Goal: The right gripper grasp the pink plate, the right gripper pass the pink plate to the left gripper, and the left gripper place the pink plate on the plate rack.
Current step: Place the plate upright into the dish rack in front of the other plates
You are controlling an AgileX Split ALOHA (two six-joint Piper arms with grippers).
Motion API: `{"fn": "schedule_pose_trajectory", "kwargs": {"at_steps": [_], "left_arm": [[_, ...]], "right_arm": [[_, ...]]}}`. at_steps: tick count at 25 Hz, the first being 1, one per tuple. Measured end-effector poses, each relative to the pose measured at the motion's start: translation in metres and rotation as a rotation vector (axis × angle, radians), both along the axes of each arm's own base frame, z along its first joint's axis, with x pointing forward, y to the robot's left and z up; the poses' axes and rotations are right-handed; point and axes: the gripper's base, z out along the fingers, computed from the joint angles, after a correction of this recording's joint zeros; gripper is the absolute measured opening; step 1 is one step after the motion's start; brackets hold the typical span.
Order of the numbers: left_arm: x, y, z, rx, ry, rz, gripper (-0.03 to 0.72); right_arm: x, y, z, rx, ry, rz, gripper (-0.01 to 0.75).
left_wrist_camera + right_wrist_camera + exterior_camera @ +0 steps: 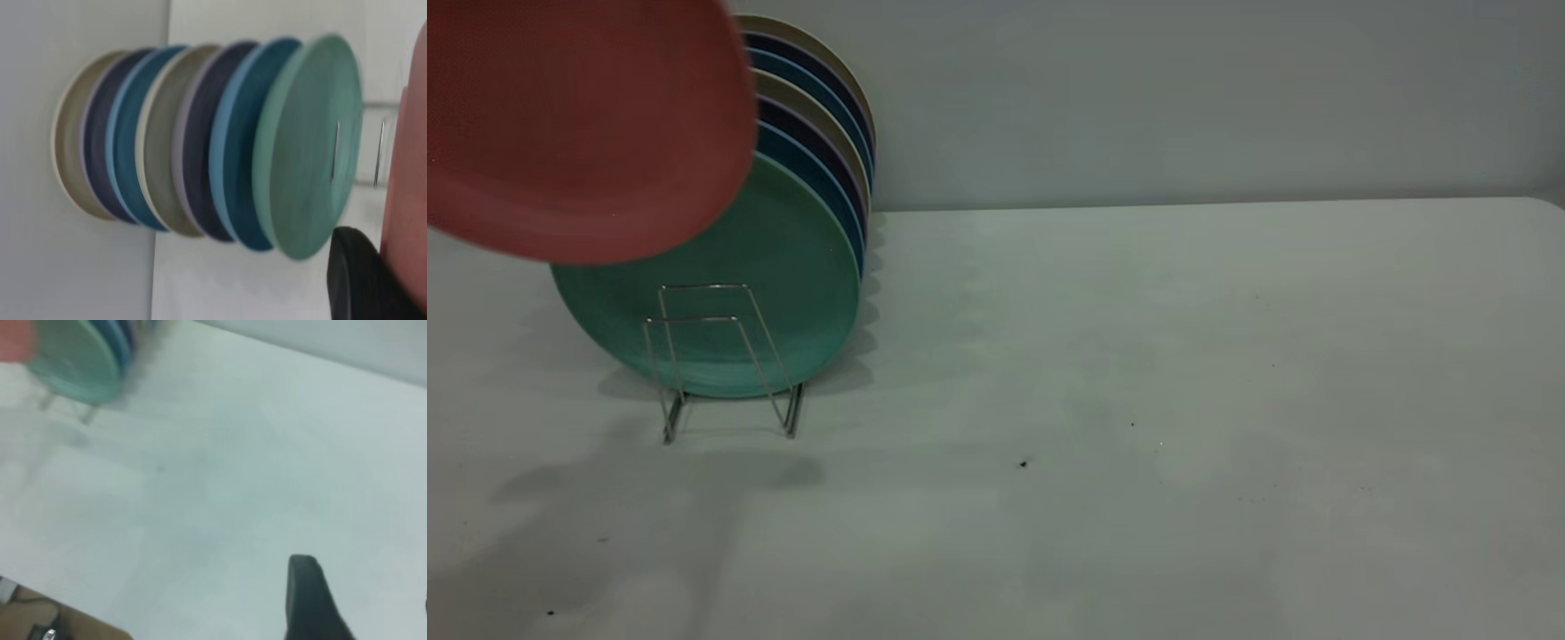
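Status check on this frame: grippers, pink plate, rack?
Left gripper holds pink plate aloft, above plate rack. Right gripper away over bare table, empty. Green plate fills slot behind front loops.

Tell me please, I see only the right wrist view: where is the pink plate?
Observer: In the exterior view the pink plate is in the air, partly covering the top of the green plate.
Operator: Who holds it?
Observer: The left gripper. In the left wrist view its black finger lies against the plate's rim.
Operator: Is a slot free in the rack?
Observer: Yes, the two front loops of the rack stand bare before the green plate.
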Motion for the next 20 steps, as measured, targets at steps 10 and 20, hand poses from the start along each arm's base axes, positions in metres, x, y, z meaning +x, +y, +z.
{"fn": "schedule_pose_trajectory", "kwargs": {"at_steps": [10, 20], "left_arm": [[0.024, 0.002, -0.028, 0.138, 0.009, -0.081, 0.110], [0.055, -0.007, -0.057, 0.164, -0.074, -0.157, 0.110]], "right_arm": [[-0.032, -0.003, -0.098, 0.045, 0.127, -0.085, 0.393], [-0.017, -0.008, -0.139, -0.002, 0.196, -0.120, 0.366]]}}
